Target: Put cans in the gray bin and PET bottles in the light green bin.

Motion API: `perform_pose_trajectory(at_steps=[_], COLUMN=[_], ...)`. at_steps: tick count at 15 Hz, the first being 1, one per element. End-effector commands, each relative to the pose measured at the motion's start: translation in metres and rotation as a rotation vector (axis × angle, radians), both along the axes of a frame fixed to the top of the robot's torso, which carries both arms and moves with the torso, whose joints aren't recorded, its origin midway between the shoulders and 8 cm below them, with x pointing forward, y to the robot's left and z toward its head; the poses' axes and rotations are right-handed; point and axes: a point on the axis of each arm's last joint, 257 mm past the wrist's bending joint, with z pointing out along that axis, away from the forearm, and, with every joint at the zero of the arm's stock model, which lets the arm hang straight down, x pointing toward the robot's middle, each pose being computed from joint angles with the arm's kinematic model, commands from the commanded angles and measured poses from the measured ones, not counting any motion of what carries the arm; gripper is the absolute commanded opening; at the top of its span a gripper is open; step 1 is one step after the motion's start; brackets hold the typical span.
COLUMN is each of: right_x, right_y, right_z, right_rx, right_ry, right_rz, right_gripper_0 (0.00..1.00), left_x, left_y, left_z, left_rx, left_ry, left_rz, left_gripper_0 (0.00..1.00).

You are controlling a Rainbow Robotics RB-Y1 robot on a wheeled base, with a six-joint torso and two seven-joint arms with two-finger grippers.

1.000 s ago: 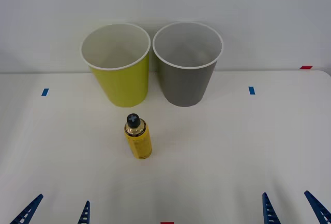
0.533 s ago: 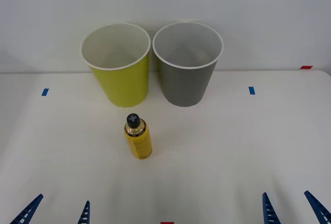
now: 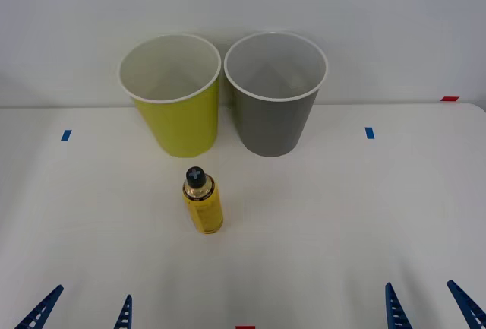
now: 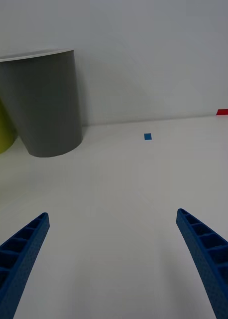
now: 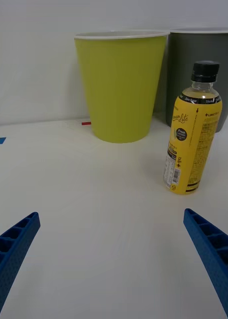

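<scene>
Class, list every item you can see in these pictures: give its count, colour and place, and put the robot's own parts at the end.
light green bin: one, yellow-green with white rim, upright at the table's far side, left of the gray bin.
gray bin: one, gray with white rim, upright beside the light green bin.
PET bottle: one, yellow with black cap, standing upright nearer the robot than the light green bin, apart from it.
blue tape marks: two, on the table, far left and far right.
red tape marks: three small ones, on the table.
table: one, white.
left gripper: one, blue, open, near edge, left.
right gripper: one, blue, open, near edge, right.
</scene>
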Motion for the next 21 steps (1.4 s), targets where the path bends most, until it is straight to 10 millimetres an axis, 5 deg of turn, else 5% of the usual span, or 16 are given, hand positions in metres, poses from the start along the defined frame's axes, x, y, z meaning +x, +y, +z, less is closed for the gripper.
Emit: perform_pose_trajectory(at_steps=[1,15,16,21], right_x=[0.0,0.0,0.0,0.0], right_y=[0.0,0.0,0.0,0.0], right_z=[0.0,0.0,0.0,0.0], right_rx=[0.0,0.0,0.0,0.0], right_ry=[0.0,0.0,0.0,0.0], right_rz=[0.0,0.0,0.0,0.0], right_gripper_0=[0.88,0.88,0.88,0.88], left_x=[0.0,0.0,0.0,0.023], left_y=[0.0,0.0,0.0,-0.003], left_z=[0.0,0.0,-0.022,-0.011], left_rx=[0.0,0.0,0.005,0.032], left_ry=[0.0,0.0,0.04,-0.053], left_rz=[0.0,0.0,-0.008,-0.156], left_gripper_0=[1.0,1.0,1.0,1.0])
